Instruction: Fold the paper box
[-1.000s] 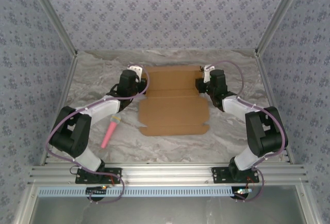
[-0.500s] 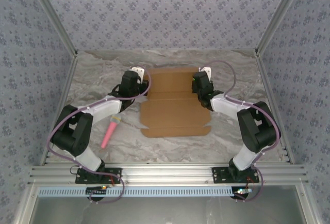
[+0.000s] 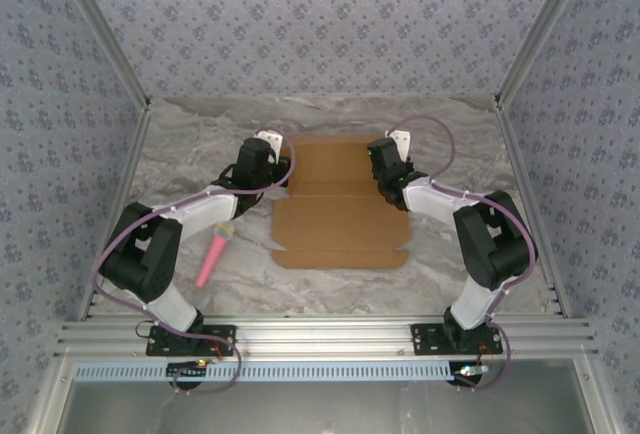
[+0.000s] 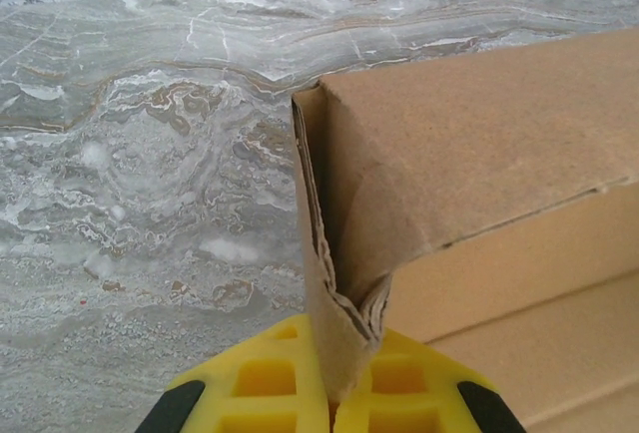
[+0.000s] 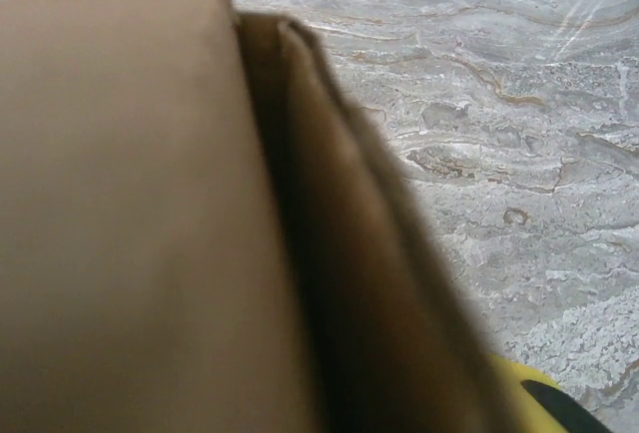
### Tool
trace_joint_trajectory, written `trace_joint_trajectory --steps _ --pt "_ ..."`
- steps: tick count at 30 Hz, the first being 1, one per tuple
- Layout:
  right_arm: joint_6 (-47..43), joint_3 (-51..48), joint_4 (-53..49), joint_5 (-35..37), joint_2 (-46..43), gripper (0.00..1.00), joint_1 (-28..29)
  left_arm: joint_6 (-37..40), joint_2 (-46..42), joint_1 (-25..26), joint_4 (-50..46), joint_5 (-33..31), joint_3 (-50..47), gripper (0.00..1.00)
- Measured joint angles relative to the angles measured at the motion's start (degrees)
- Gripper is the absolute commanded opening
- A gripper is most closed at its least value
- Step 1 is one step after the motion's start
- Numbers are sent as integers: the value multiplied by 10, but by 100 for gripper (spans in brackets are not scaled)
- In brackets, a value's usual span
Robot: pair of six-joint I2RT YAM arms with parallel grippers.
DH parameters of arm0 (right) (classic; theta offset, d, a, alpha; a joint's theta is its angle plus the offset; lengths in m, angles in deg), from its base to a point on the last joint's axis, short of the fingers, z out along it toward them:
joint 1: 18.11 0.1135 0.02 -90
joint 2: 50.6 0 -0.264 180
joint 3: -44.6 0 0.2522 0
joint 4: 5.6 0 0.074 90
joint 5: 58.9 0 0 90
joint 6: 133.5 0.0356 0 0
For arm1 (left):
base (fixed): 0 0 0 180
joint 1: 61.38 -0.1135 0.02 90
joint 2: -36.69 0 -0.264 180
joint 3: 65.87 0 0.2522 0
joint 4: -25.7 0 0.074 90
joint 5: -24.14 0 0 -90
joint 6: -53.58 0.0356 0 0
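Note:
The paper box [image 3: 340, 216] is a brown die-cut cardboard sheet lying mostly flat in the middle of the table. My left gripper [image 3: 284, 168] is at its far left corner. In the left wrist view the yellow jaws [image 4: 344, 358] are shut on a raised side flap of the paper box [image 4: 479, 144], which stands on edge. My right gripper [image 3: 379, 170] is over the sheet's far right edge. In the right wrist view a blurred raised flap [image 5: 329, 253] covers the jaws, apart from a tip of one yellow finger [image 5: 517, 378].
A small pink stick [image 3: 214, 257] lies on the marble-patterned table [image 3: 450, 264], left of the sheet beside my left forearm. Aluminium frame posts and patterned walls close in the sides and back. The table rail [image 3: 320, 334] runs along the near edge.
My right gripper has turned at the sheet's right edge. The left gripper has kept its hold in the same place.

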Motion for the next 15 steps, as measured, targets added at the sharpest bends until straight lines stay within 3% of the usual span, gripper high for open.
trace_joint_trajectory --steps 4,15 --pt "-13 -16 -8 -33 -27 57 -2 0 0 0 0 0 0 0" --pt "-57 -44 -78 -130 -156 83 -2 0 0 0 1 -11 0 0"
